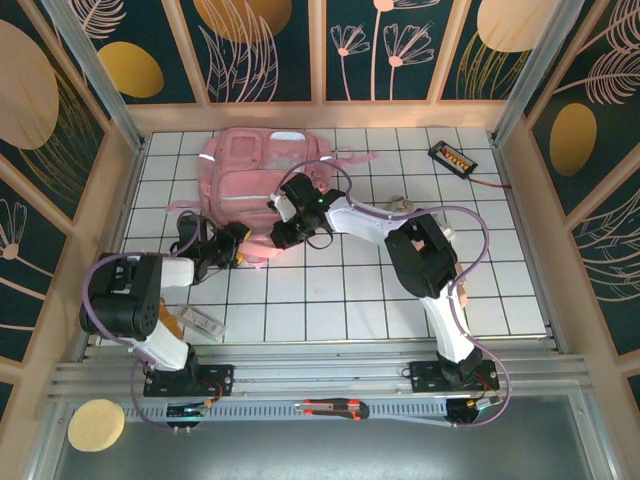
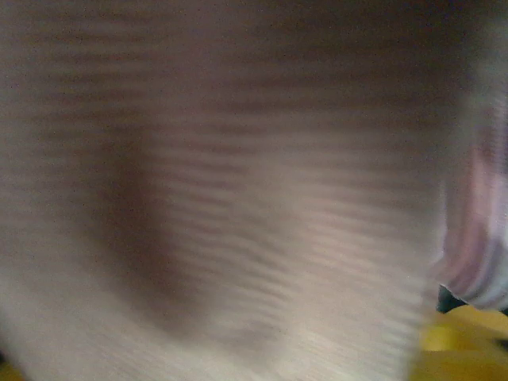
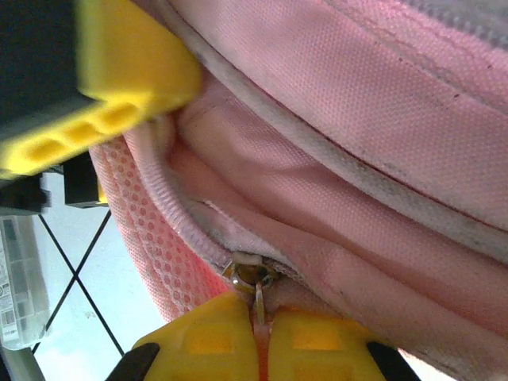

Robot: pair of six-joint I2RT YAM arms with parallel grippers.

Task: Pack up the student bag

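Note:
The student bag (image 1: 262, 172), a large pink backpack, lies at the back centre-left of the table. My right gripper (image 1: 282, 233) is at its near edge. In the right wrist view its yellow jaws (image 3: 260, 319) are shut on the metal zipper pull (image 3: 258, 295), beside pink mesh and the zip track. My left gripper (image 1: 230, 248) sits at the bag's near-left corner, close to the right one. One of its yellow fingers (image 3: 119, 75) shows against the bag's opening. The left wrist view is blurred pinkish fabric (image 2: 262, 238), so how its jaws stand is not readable.
A black and orange device (image 1: 452, 157) with a cable lies at the back right. A clear plastic case (image 1: 200, 320) rests by the left arm's base. An orange utility knife (image 1: 335, 408) lies on the front rail. The wooden frame (image 1: 520, 210) borders the table.

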